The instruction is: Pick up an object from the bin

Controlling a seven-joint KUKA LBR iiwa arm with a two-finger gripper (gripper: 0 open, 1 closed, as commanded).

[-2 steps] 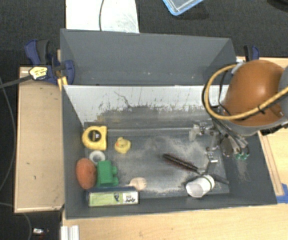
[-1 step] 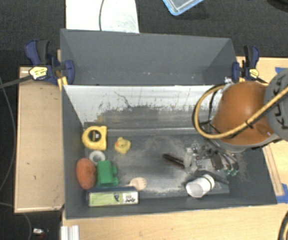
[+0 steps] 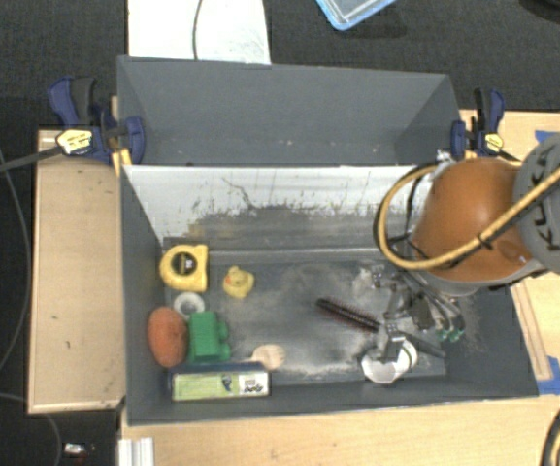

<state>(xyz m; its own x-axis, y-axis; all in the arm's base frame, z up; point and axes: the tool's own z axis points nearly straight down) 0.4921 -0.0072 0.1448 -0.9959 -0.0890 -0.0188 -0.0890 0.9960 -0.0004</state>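
Note:
My gripper (image 3: 401, 316) hangs low over the bin's front right part, under the arm's orange cover. Right below it lies a shiny silver round thing (image 3: 387, 363) on the bin floor. A dark brown stick (image 3: 345, 314) lies just to the gripper's left, slanting down toward it. A small green thing (image 3: 452, 334) peeks out at the gripper's right side. Whether the gripper touches any of them I cannot tell.
On the left stand a yellow tape measure (image 3: 183, 266), a small yellow duck (image 3: 238, 282), a white ring (image 3: 189, 305), an orange-brown oval (image 3: 167, 337) and a green block (image 3: 208, 339). A green-and-white box (image 3: 220, 385) and a beige bit (image 3: 269, 356) lie by the front wall.

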